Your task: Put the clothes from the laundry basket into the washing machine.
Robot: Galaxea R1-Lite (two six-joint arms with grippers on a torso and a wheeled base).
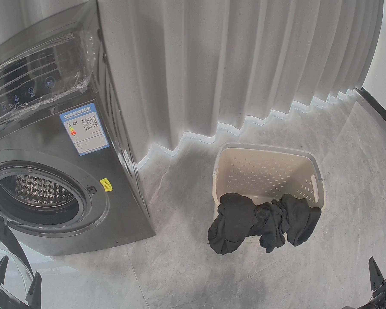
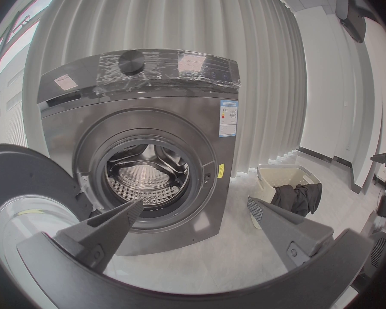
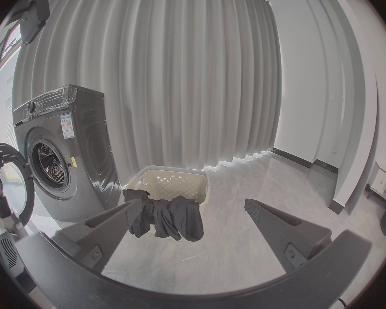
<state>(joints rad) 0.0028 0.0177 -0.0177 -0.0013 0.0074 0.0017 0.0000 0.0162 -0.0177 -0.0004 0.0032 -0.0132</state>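
Holding both sets of jaws spread wide, I grip nothing. My left jaws are held well above the grey floor (image 1: 193, 262) with only air between them, and my right jaws stand open and empty in the same way.

Nearest my left jaws is the washing machine's round door (image 2: 21, 181), swung fully open just beside them on their outer side. Straight ahead of those jaws stands the washing machine (image 1: 73, 194), its mouth uncovered and the steel drum (image 2: 146, 177) showing inside.

Ahead of my right jaws, and off to the right of my left jaws, the laundry basket (image 1: 266, 172) sits on the floor, apart from the machine. The black clothes (image 1: 248, 224) lie bunched over the basket's rim on the side nearest my right jaws. Part of them hangs down its outer wall, well apart from either set of jaws.

Beyond machine and basket a pale pleated curtain (image 1: 244, 43) falls to the floor.
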